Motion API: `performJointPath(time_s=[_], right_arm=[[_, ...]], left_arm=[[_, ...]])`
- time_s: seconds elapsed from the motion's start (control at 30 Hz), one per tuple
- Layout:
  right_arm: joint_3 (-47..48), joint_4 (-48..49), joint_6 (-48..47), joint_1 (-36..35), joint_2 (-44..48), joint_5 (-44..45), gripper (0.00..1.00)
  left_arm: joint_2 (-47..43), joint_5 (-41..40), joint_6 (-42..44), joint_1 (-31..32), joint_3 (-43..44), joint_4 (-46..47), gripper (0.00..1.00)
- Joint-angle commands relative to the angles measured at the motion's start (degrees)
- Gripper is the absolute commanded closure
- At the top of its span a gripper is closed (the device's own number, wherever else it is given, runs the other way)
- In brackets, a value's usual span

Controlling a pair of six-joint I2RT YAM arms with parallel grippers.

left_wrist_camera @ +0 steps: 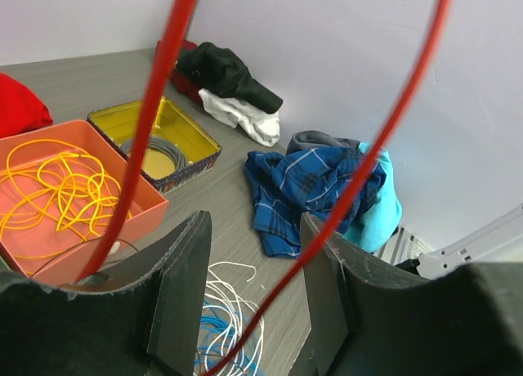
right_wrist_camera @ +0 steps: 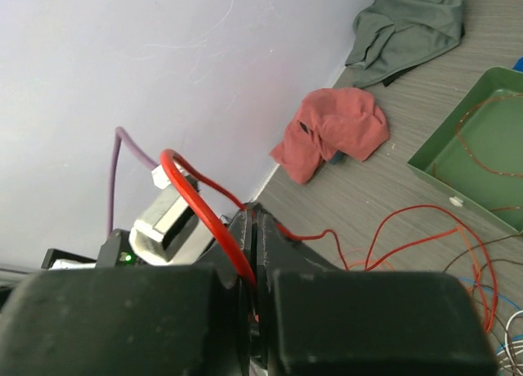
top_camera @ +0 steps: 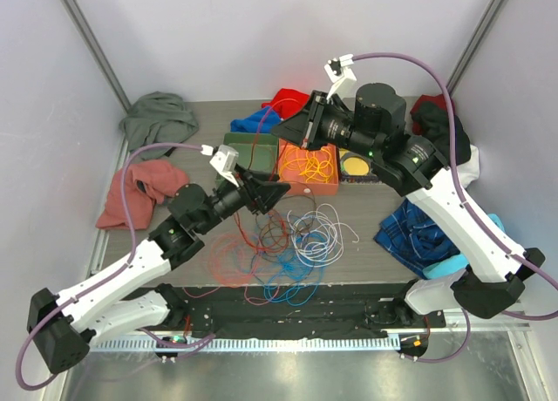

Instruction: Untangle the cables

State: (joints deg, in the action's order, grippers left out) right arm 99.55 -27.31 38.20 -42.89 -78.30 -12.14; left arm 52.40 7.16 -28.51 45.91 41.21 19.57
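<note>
**Freeing the red strand: how to carry the step through**

- **Right gripper** (right_wrist_camera: 252, 222): the jaws are closed tight on the red cable (left_wrist_camera: 159, 82), which arches in a loop just above them. In the overhead view this gripper hangs over the trays, at 12 o'clock from the tangle (top_camera: 279, 248).
- **Left gripper** (left_wrist_camera: 255, 253): the jaws stand apart and hold nothing. One run of the red cable crosses the gap between them and another passes outside one finger. It sits at 10 o'clock from the tangle, beside the green tray (top_camera: 240, 144).
- **The cables**: most lie in a loose heap on the table, at 6 o'clock from the orange tray (top_camera: 309, 190). White loops lie at 3 o'clock in the heap, blue at 6 o'clock and orange-red at 9 o'clock. A yellow cable (top_camera: 309, 166) already lies coiled in the orange tray. The red cable's lower run trails down into the heap.

**Judged procedure**: the step appears to be drawing the red cable clear.
1. Keep your right grip firm only until the left jaws have closed on the red cable, then let go.
2. Use the parted left jaws as a clamp rather than a guide.
3. Pull toward 12 o'clock slowly, so the strand slides out and does not tighten.
4. Watch the heap. If the brown or blue loops rise with the red, stop and slacken, since dragging would likely knot them harder or tip a tray
</note>
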Motion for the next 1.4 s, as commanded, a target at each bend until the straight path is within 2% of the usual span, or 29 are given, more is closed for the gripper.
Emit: performJointPath(time_s=[0.0,0.1,0.17,0.2,0.23,0.3,0.4,0.47,0.5,0.53,0.6,0.7,0.87,1.1,1.2,1.37], right_arm=[[0.0,3.6,1.4,0.0,1.0,-4.0,0.99],[-0.3,3.6,1.1,-0.1,1.7,-4.4,0.99],[-0.5,3.4,0.4,0.0,2.3,-3.8,0.99],[-0.7,3.1,0.0,-0.1,2.5,-3.2,0.99],[-0.8,3.0,-0.3,0.0,3.1,-2.6,0.99],[-1.3,2.9,-1.2,0.0,3.8,-1.0,0.99],[-2.0,2.9,-2.2,-0.1,4.6,0.6,0.99],[-2.3,2.9,-2.6,-0.1,5.0,2.0,0.8],[-2.7,2.8,-3.3,0.0,5.3,2.6,0.65],[-3.0,2.7,-3.7,-0.1,5.4,3.4,0.58],[-4.8,2.4,-4.9,-0.1,6.7,6.0,0.45],[-9.3,3.0,-6.3,0.0,9.2,9.1,0.38],[-18.7,7.5,-7.0,0.0,15.0,9.9,0.36],[-39.8,20.7,-3.6,-0.6,19.7,1.3,0.36],[-44.2,23.4,-4.8,-3.3,18.6,1.9,0.36],[-44.9,25.8,-10.4,-10.3,12.7,6.8,0.36]], left_arm=[[2.9,0.3,0.6,0.2,3.9,5.7,0.48],[3.6,-0.2,0.7,0.2,4.6,5.1,0.49],[3.2,-1.2,1.0,0.2,4.5,4.4,0.55],[2.3,-1.3,1.2,0.2,4.5,3.5,0.63],[1.6,-1.4,1.5,0.2,4.4,2.6,0.81],[-0.6,-1.9,2.0,0.1,4.2,0.4,1.0],[-3.9,-1.4,2.1,0.2,4.1,-3.0,1.0],[-5.6,-1.2,2.1,0.2,4.8,-5.4,1.0],[-7.2,-1.2,2.2,0.2,5.4,-8.3,1.0],[-7.9,-1.3,2.3,0.2,6.0,-10.2,1.0],[-8.8,-1.8,2.8,0.2,9.4,-14.3,1.0],[-9.1,-2.5,3.2,0.2,14.9,-21.7,1.0],[-5.7,-4.6,4.4,0.2,25.0,-28.9,1.0],[2.7,-5.0,7.2,0.2,40.5,-31.5,1.0],[6.6,-4.3,8.0,0.2,47.8,-31.8,1.0],[11.3,-2.2,7.6,0.2,57.0,-31.9,1.0]])
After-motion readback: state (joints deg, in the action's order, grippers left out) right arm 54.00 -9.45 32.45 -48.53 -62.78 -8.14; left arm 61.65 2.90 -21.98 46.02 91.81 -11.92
